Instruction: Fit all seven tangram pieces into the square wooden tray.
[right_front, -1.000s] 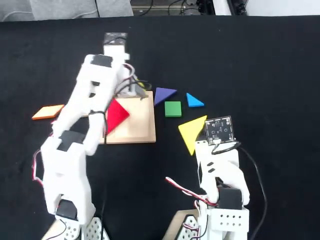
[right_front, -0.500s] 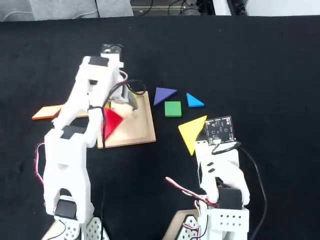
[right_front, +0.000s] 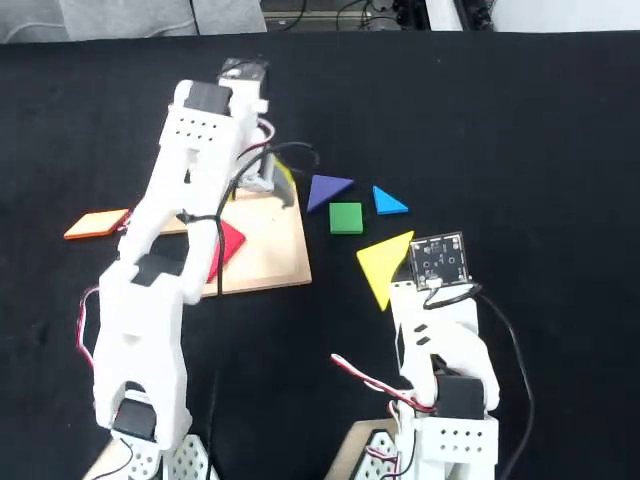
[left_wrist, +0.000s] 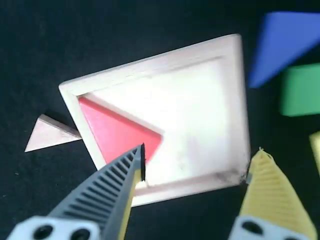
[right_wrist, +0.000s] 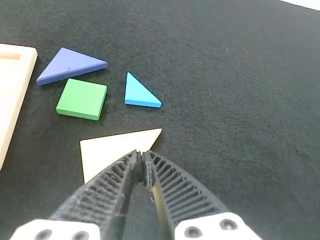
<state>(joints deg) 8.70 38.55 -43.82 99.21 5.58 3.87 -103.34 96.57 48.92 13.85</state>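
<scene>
Wooden tray (right_front: 275, 248) on black table (right_front: 540, 130)

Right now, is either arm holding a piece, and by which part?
Nothing is held. The left gripper is open above the tray, where the red triangle lies loose. The right gripper is shut empty by the yellow triangle.

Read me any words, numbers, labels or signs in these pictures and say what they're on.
None can be read.
The wooden tray, the red triangle and the black table show no print.
Any marks on the circuit board on the right arm's wrist are too small to read.
</scene>
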